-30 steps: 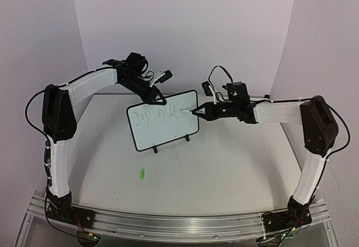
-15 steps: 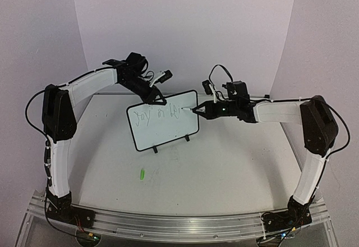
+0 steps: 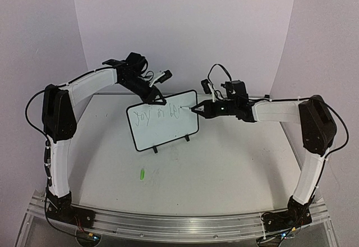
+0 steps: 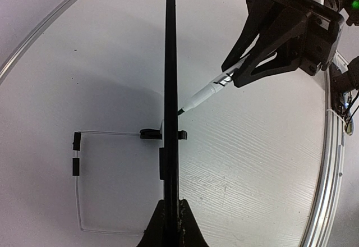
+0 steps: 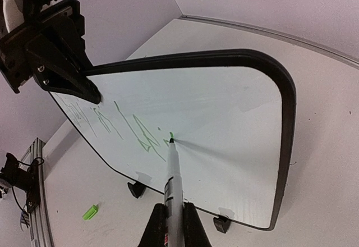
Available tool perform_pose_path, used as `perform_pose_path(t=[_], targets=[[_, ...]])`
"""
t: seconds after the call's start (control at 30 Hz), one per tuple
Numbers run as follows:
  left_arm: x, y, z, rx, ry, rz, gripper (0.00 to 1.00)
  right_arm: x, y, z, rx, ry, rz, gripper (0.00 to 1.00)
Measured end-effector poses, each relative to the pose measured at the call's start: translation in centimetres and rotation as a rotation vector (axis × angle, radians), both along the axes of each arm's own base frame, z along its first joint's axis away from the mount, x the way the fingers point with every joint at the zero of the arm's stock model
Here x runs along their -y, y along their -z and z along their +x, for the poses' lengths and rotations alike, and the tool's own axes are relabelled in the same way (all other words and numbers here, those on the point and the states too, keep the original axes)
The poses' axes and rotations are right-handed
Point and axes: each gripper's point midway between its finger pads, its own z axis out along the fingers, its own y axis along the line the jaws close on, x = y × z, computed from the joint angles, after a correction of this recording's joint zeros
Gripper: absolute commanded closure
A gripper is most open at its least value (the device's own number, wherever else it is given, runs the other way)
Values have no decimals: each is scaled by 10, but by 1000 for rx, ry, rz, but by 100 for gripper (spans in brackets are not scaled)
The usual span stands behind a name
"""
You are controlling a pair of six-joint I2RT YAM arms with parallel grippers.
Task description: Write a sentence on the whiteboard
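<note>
"Where is the whiteboard (image 3: 162, 124)?"

"We see it standing up on its two feet, near the back of the table (image 3: 235, 157). Our left gripper (image 3: 159, 98) is pinched shut on its top edge."

"And our right gripper (image 3: 201, 109)?"

"It is squeezed tight on a pen (image 5: 173, 179). The pen's tip touches the white face, just at the right end of the green sentence (image 3: 159, 114)."

"What else do we see?"

"A little green bit (image 3: 142, 174) lies on the table, closer to us, well apart from the board."

Overhead, thin green handwritten scrawl (image 3: 161, 113) too small to read, maybe "Jay". Left wrist: small black-framed whiteboard (image 4: 170, 62) edge-on, face hidden.
</note>
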Motion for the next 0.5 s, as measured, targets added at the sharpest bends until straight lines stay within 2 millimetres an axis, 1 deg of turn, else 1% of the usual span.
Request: perform_pose_path(t=[0.13,0.33,0.5], targets=[[0,0,0,0,0,0,100,0,4,-1,-7,0,-4,100],[0,0,0,-2,-3,0,100,1,19,-2,-36,-2,-20,100],[0,0,0,-4,-5,0,100,0,23,-2,-43,-4,-22,100]])
